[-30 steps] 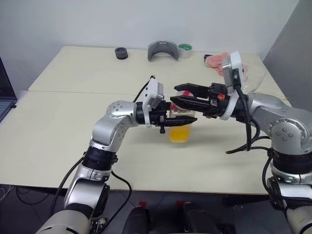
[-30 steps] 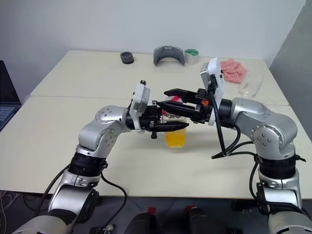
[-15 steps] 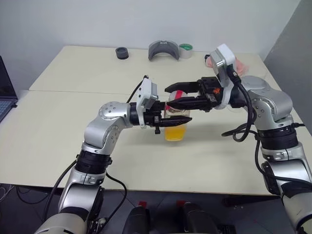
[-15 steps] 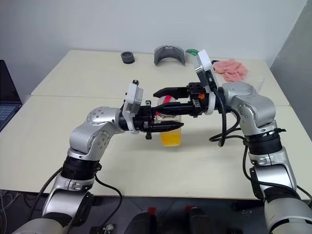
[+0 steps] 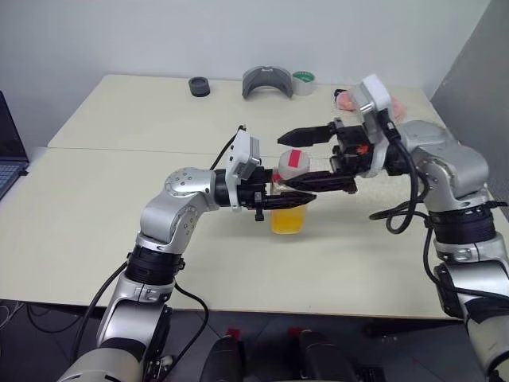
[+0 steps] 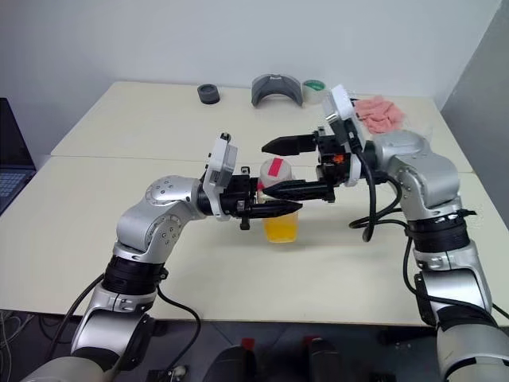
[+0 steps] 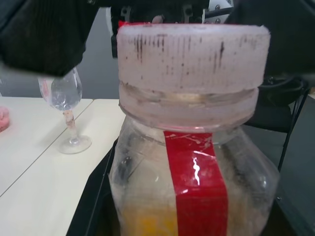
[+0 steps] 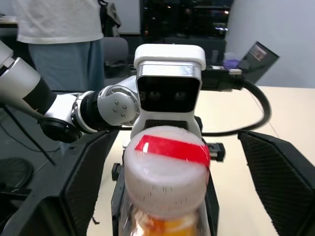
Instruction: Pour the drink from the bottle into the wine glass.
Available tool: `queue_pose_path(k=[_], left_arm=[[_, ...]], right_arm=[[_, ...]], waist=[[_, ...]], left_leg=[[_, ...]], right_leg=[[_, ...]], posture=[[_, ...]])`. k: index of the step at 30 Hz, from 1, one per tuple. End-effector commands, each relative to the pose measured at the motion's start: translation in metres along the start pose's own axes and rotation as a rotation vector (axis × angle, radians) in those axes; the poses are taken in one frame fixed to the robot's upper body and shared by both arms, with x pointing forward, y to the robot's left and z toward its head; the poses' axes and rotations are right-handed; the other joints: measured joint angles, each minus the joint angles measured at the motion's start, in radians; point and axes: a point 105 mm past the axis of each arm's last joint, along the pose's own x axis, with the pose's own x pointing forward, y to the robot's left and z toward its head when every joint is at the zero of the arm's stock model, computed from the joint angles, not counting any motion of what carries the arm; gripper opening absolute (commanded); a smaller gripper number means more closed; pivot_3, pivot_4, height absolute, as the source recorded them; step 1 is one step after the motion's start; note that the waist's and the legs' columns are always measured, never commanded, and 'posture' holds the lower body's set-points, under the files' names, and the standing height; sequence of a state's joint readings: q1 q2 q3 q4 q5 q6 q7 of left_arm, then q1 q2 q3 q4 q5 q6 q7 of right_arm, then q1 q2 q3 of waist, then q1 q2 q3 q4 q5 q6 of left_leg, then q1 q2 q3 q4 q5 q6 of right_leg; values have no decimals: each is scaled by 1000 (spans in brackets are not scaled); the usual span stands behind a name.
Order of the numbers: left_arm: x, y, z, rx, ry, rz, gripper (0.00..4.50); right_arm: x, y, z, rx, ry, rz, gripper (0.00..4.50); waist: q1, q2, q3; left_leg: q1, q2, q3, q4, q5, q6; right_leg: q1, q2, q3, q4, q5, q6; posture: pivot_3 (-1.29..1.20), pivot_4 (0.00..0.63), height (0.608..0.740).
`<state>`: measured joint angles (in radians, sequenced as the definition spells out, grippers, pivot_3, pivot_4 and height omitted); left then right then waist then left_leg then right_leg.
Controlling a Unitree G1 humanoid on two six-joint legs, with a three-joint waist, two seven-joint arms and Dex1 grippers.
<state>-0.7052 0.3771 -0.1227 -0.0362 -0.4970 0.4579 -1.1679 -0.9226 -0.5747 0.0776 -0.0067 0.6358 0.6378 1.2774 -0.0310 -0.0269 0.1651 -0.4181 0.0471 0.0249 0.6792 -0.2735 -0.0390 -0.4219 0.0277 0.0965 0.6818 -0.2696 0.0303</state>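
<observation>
We see the pale surface (image 5: 95,207) under both arms, with a grey curved holder (image 5: 266,81), a roll of green tape (image 5: 302,82) and a small black ring (image 5: 199,86) along its far edge, and a pink cloth (image 6: 380,111) at the far right corner. Our left tool (image 5: 288,199) reaches in from the left and is clenched on the bottle (image 5: 288,208), which is upright in the air above the middle of the surface. The drink (image 5: 287,219) fills its lower part. Our right tool (image 5: 306,159) comes in from the right with its fingers spread wide, one above and one beside the capped top (image 8: 167,169), gripping nothing. The wine glass (image 7: 65,115) stands upright, well apart from the bottle.
</observation>
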Motion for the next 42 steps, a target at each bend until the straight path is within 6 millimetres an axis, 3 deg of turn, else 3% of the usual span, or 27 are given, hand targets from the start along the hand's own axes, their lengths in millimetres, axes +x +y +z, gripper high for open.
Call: queue_pose_path(k=[1,7,11,17,29,42], left_arm=[[4,0,15,48,-39,-19,1869],[4,2,13,51,-40,-14,1869],[6,3,13,51,-44,-18,1869],[9,4,12,53,-46,-31,1869],[10,2,12,58,-51,-39,1869],[9,5,12,62,-52,-30,1869]], right_arm=[[-10,8,14,-39,-5,-117,4463],[-9,13,14,-6,-21,-431,4463],[-2,21,11,31,-46,-553,4463],[9,29,10,67,-86,-621,4463],[14,21,11,50,-87,-679,4463],[-6,12,12,32,-69,-743,4463]], waist=[[0,0,0],[-4,0,0],[-2,0,0],[-1,0,0],[-2,0,0],[-2,0,0]], left_leg=[[0,0,0,0,0,0],[0,0,0,0,0,0],[0,0,0,0,0,0],[0,0,0,0,0,0],[0,0,0,0,0,0],[0,0,0,0,0,0]], right_leg=[[0,0,0,0,0,0],[0,0,1,0,0,0],[0,1,1,1,0,0],[0,0,1,0,0,0],[0,1,1,0,0,0],[0,1,1,0,0,0]], posture=[[0,150,740],[0,150,740],[0,150,740],[0,150,740],[0,150,740],[0,150,740]])
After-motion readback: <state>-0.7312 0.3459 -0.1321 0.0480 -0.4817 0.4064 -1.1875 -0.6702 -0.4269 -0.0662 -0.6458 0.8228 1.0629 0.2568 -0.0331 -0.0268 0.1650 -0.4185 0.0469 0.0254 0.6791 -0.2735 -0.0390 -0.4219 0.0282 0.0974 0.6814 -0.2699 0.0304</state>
